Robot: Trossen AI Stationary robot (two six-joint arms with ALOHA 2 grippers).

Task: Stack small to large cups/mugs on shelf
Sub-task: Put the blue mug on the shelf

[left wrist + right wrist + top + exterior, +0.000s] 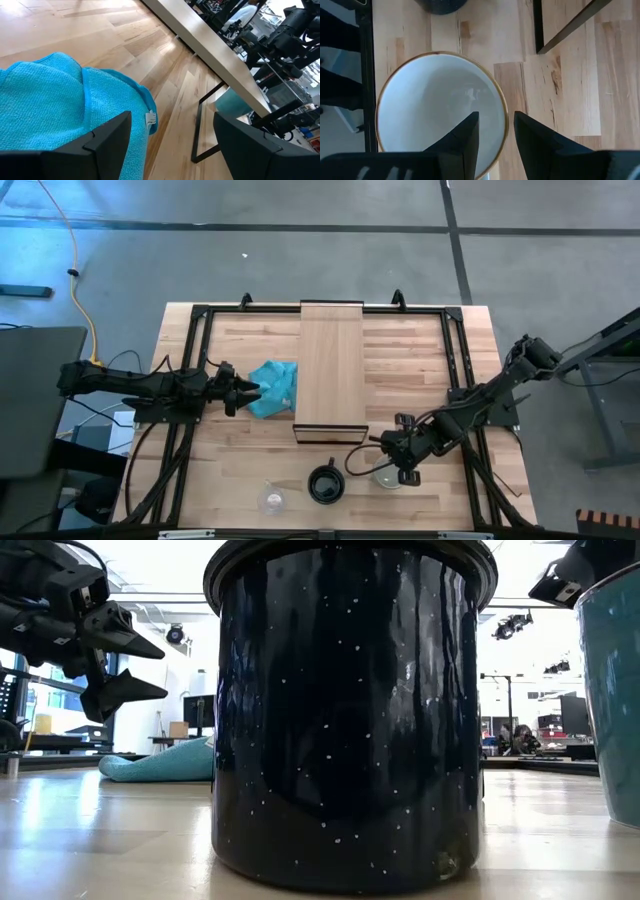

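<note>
The white mug (388, 477), white inside and teal outside, stands on the table near the front right; it also shows in the right wrist view (437, 115) and the low view (612, 700). My right gripper (397, 462) (496, 127) points down over its rim, partly open, one finger inside and one outside. The black speckled mug (325, 485) (350, 710) stands left of it, and the clear glass cup (272, 500) farther left. The shelf (330, 370) lies mid-table with nothing on it. My left gripper (245, 392) (172, 130) is open and empty beside the teal cloth (272, 387). My right gripper comes from above, pointing down, astride the white mug's rim (504, 122), with one finger (465, 137) inside the bowl and one (535, 140) outside. A gap shows between the inner finger and the wall. I cannot tell whether the outer finger touches. The mug stands on the table.
The teal cloth (60, 110) lies bunched against the shelf's left side. A dark metal frame (200, 315) runs round the tabletop. The shelf's near end (570, 25) is close beside the white mug. Bare wood shows at the table's front left (215, 480).
</note>
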